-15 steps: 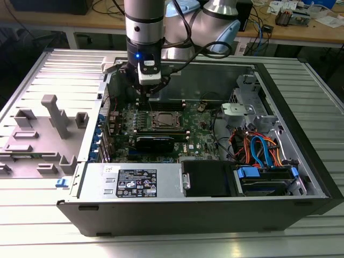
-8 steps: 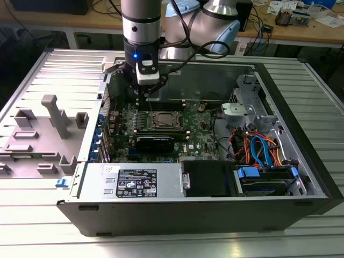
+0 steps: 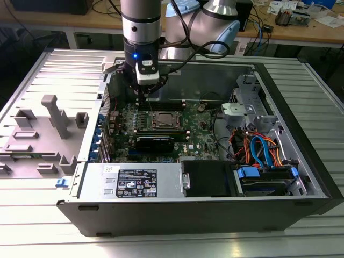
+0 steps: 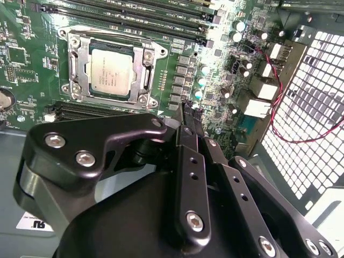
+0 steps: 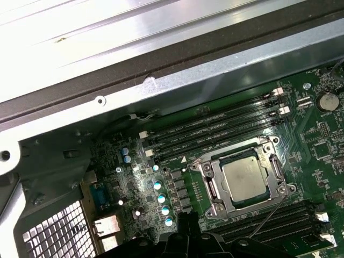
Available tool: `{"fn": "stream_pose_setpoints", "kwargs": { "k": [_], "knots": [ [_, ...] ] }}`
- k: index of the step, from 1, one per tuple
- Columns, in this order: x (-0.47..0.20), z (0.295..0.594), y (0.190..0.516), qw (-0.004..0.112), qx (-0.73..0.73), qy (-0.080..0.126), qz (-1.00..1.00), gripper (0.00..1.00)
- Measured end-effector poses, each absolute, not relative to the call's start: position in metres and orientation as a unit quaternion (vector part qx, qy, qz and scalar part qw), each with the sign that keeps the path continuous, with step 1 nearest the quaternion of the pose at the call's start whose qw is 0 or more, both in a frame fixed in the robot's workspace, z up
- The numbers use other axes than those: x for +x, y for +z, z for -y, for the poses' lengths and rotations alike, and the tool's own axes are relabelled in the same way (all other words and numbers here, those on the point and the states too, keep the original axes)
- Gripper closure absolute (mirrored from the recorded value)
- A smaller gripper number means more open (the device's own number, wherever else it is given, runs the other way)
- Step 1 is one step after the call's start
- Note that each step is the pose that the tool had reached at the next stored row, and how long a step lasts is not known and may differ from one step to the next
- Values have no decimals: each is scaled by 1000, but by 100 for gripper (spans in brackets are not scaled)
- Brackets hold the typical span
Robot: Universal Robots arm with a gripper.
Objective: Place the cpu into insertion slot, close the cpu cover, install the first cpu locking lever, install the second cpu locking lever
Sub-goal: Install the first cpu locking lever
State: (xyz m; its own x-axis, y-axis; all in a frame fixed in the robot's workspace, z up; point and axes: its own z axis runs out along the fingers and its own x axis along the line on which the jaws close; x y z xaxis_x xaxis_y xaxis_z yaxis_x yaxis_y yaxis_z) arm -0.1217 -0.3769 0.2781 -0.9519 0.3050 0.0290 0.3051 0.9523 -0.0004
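The cpu point(image 3: 164, 120) lies flat in its socket on the green motherboard, its dull silver top showing in both wrist views point(image 4: 113, 75) point(image 5: 244, 180). The cpu cover point(image 4: 80, 62) point(image 5: 212, 187), a silvery frame, lies closed around it. A thin wire lever point(image 5: 267, 214) slants out from one socket corner. My gripper point(image 3: 141, 102) hangs just above the board, a short way to the exterior view's left of the socket. Its black fingers meet at the tip point(image 4: 187, 105) point(image 5: 185, 217), shut on nothing, over the small capacitors beside the socket.
Memory slots point(image 5: 215, 121) flank the socket. A black expansion card point(image 3: 155, 142) lies in front of it, then the power supply point(image 3: 140, 183). Blue and orange cables point(image 3: 258, 153) fill the drive bay. Case walls point(image 3: 301, 134) surround all. Grey fixtures point(image 3: 51, 121) stand outside the case.
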Motion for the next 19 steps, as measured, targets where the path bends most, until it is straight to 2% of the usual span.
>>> {"fn": "stream_pose_setpoints", "kwargs": {
  "k": [19],
  "knots": [
    [-122,373,273,14,-40,-2,999,89]
  ]
}}
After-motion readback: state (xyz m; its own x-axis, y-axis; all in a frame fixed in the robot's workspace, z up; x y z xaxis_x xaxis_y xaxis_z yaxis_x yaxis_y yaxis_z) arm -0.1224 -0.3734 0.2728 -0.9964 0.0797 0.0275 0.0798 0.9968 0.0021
